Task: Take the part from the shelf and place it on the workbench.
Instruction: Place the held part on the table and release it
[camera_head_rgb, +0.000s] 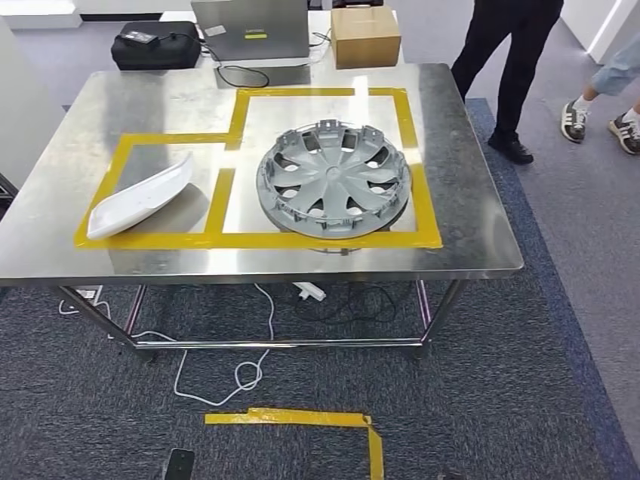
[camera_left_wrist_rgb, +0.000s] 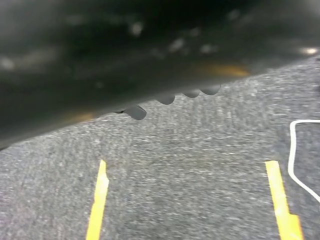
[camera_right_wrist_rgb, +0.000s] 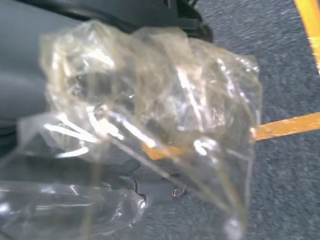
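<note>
Part on the worktop: two candidates lie inside yellow tape outlines on the large stainless-steel worktop (camera_head_rgb: 460, 180). Biggest item on it is the round grey plastic wheel cover (camera_head_rgb: 333, 180), flat within the right-hand tape rectangle, its near edge reaching the front tape line. Left of it, well apart, the white curved plastic panel (camera_head_rgb: 143, 195) lies in the smaller left tape box, tilted, one end raised. Yellow tape outline (camera_head_rgb: 226, 180) divides the two bays.

Behind the worktop: a grey laptop (camera_head_rgb: 253, 30), a black flat case (camera_head_rgb: 155, 45), a brown cardboard box (camera_head_rgb: 365, 36). A person in dark trousers (camera_head_rgb: 509, 60) stands at the far right corner; another person's sneakers (camera_head_rgb: 600, 125) show at the right edge.

Under the worktop, white cable (camera_head_rgb: 249, 372) loops on dark grey carpet (camera_head_rgb: 490, 400); yellow floor tape (camera_head_rgb: 302, 418) marks a corner near the camera.

Right wrist view: crumpled clear plastic wrap (camera_right_wrist_rgb: 158, 125) covers the right hand (camera_right_wrist_rgb: 151, 182); fingers hidden, state cannot be told. Carpet and yellow tape beyond.

Left wrist view: blurred dark mass, dark fingertips (camera_left_wrist_rgb: 136, 112) of the left hand (camera_left_wrist_rgb: 170, 97) poking out over carpet; whether spread or curled cannot be told.
</note>
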